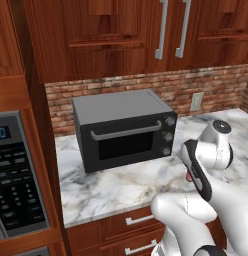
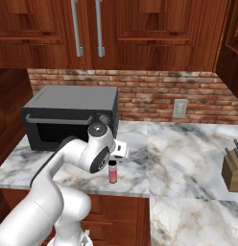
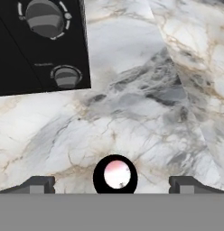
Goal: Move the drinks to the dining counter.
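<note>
One drink, a small pink bottle [image 2: 113,172] with a black cap, stands upright near the front edge of the brick-backed marble counter [image 2: 188,158]. From above, its cap and pink top [image 3: 115,175] sit between my two fingertips. My gripper [image 3: 113,185] hangs directly over it, open, fingers wide apart and not touching it. The white hand [image 2: 120,150] hovers just above the cap. In the left base view the arm covers the bottle except for a pink sliver [image 1: 188,176]. The second drink and the dining counter are out of view.
A black toaster oven [image 1: 123,130] stands just left of the bottle, its knobs [image 3: 44,18] close to my hand. A wooden knife block [image 2: 232,173] sits at the far right. Wall cabinets [image 2: 140,29] hang overhead. A built-in oven panel [image 1: 16,175] flanks the counter's left end.
</note>
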Available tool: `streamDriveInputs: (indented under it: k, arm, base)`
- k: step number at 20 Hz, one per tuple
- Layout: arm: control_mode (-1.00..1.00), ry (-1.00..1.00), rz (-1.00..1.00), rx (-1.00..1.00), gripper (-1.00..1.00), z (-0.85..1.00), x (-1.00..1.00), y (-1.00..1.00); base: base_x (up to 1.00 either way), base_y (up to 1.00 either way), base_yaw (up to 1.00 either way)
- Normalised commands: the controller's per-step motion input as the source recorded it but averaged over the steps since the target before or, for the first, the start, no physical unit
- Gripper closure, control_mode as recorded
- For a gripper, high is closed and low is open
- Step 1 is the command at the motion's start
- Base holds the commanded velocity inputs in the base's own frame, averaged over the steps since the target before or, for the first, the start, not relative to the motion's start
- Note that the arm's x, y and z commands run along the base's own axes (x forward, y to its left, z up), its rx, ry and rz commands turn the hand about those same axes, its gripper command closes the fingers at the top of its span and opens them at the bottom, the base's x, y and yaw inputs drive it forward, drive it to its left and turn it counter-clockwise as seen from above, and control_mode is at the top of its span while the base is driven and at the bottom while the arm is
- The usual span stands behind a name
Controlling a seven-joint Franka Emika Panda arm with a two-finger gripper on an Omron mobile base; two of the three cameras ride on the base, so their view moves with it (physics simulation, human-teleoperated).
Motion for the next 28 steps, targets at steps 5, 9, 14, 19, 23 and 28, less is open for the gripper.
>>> streamDriveInputs:
  k: [5, 9, 14, 19, 23, 28]
  arm:
    - [-1.00, 0.00, 0.00, 0.00, -1.00, -0.17, 0.08, -0.04]
    - [-1.00, 0.00, 0.00, 0.00, -1.00, -0.16, 0.02, -0.13]
    - [-1.00, 0.00, 0.00, 0.00, -1.00, -0.13, 0.04, -0.14]
    - [-1.00, 0.00, 0.00, 0.00, -1.00, -0.11, 0.16, 0.00]
    - [-1.00, 0.00, -0.01, 0.00, -1.00, -0.07, 0.17, 0.00]
    - [-1.00, 0.00, -0.01, 0.00, -1.00, 0.00, 0.02, 0.00]
  base:
    - [0.00, 0.00, 0.00]
    - [0.00, 0.00, 0.00]
    - [0.00, 0.00, 0.00]
    - [0.00, 0.00, 0.00]
    - [0.00, 0.00, 0.00]
    - [0.00, 0.00, 0.00]
